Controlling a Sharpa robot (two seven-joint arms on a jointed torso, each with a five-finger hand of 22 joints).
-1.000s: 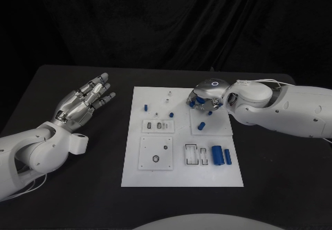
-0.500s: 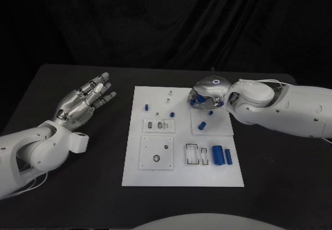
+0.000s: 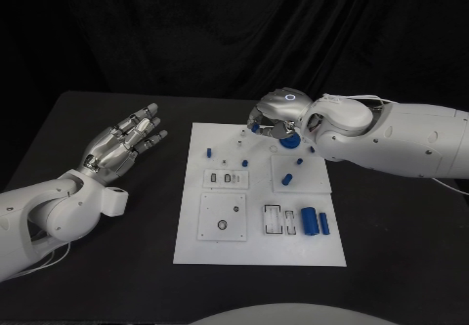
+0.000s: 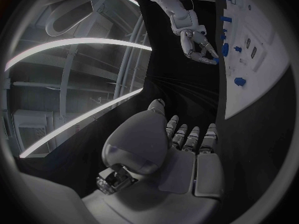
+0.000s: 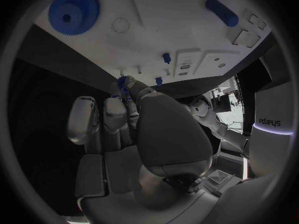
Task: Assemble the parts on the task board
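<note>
Right hand farther back, pinching small blue part

The word "sharpa" runs in dark letters, seen upside down in the right wrist view, on the robot's white torso just above a glowing band; nothing printed on the task board can be read.

Black table, black backdrop curtain
</note>
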